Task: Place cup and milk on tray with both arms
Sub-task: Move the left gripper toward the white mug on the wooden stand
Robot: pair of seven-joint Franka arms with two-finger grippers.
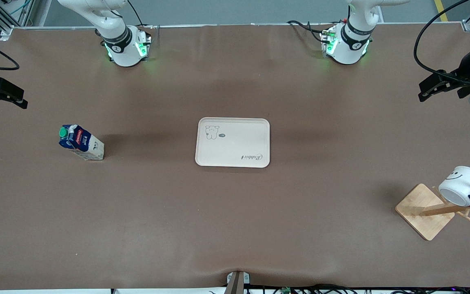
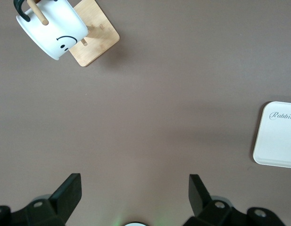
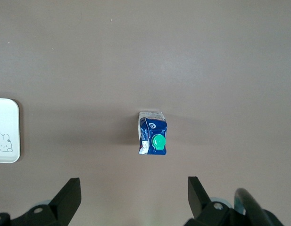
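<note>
The cream tray lies at the table's middle, with nothing on it. The milk stands on the table toward the right arm's end; the right wrist view shows it from above, green cap up. The cup hangs on a peg of a wooden rack toward the left arm's end, and the left wrist view shows it too. My left gripper is open and empty, high over that end of the table. My right gripper is open and empty, high over the table near the milk.
The wooden rack has a square base and slanted pegs; the base also shows in the left wrist view. The tray's edge shows in both wrist views. A small mount sits at the table's front edge.
</note>
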